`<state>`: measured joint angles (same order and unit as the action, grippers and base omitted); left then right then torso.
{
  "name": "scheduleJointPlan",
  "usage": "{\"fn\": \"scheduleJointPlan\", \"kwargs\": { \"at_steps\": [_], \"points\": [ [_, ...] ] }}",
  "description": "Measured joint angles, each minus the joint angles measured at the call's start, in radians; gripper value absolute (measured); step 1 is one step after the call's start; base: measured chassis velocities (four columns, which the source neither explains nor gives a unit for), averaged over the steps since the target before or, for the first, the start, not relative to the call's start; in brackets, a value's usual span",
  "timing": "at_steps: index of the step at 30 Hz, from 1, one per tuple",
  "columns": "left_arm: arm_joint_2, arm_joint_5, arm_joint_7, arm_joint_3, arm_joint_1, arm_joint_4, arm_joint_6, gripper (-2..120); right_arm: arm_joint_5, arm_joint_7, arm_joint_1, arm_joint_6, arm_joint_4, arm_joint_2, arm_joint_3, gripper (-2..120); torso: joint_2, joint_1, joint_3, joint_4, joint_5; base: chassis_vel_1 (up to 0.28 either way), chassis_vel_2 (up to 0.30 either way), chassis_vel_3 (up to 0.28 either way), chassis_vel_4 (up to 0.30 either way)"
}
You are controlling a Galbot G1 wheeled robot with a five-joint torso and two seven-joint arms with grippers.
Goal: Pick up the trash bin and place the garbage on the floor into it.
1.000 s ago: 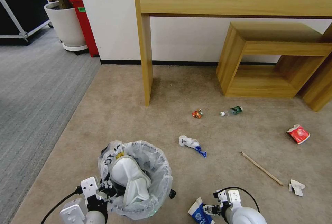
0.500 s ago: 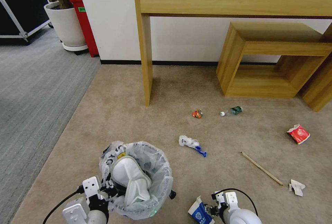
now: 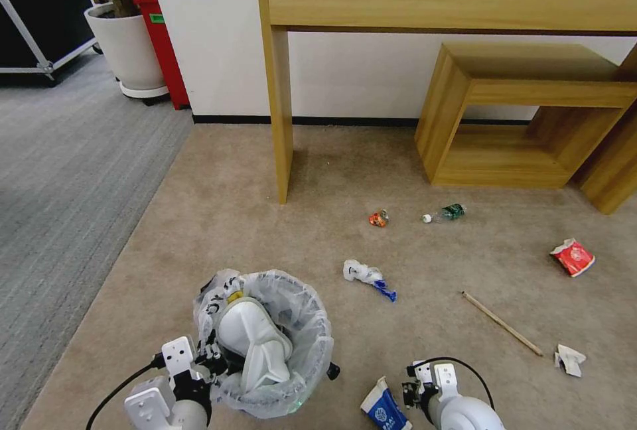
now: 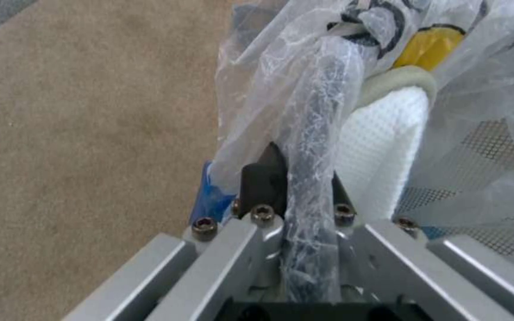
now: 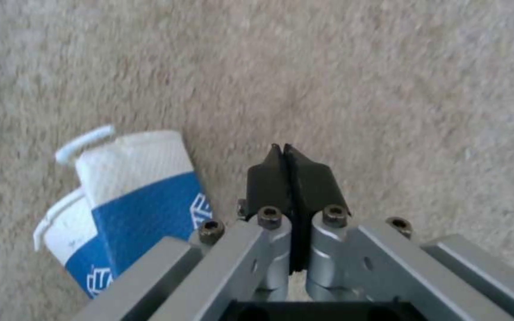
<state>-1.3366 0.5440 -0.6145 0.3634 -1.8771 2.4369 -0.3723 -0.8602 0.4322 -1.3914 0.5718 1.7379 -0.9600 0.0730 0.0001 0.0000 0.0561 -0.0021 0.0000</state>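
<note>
Beige floor (image 3: pixel 279 231). Trash bin (image 3: pixel 312 350), holding a white slipper (image 3: pixel 255 344), with its bagged rim pinched between the left gripper (image 4: pixel 301 176) fingers. Blue-and-white paper cup (image 5: pixel 132 200) lying just beside the right gripper (image 5: pixel 285 156), apart from its black fingertips (image 5: pixel 263 174), which are pressed together on nothing.

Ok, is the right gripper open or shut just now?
Shut. The right gripper has its black fingertips pressed together, holding nothing, beside the blue-and-white paper cup on the floor.
</note>
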Motion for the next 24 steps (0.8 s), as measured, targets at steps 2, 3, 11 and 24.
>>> {"fn": "scheduleJointPlan", "kwargs": {
  "at_steps": [2,3,11,24],
  "points": [
    [0.001,0.001,0.0,0.001,0.001,0.001,0.0,0,-0.008,0.002,0.002,0.004,0.002,0.002,0.003,0,0.0,0.0,0.0,0.0,0.0,0.0,0.0,0.0,0.0],
    [0.002,0.002,0.0,0.002,0.002,0.001,0.0,0,-0.014,0.002,0.002,0.008,0.003,0.003,0.004,0,0.0,0.0,0.0,0.0,0.0,0.0,0.0,0.0,0.0],
    [0.005,0.005,-0.001,0.001,0.004,0.003,0.0,0,0.036,-0.04,-0.01,-0.028,-0.011,-0.009,-0.012,0,0.0,0.0,0.0,-0.0002,0.0001,0.0,0.0,0.0,0.0],
    [0.001,-0.008,0.005,-0.014,0.004,-0.005,-0.007,0,-0.006,-0.119,-0.046,-0.016,0.108,0.022,0.053,32,0.0,0.0,0.0,0.0,0.0,0.0,0.0,0.0,0.0]
  ]
}}
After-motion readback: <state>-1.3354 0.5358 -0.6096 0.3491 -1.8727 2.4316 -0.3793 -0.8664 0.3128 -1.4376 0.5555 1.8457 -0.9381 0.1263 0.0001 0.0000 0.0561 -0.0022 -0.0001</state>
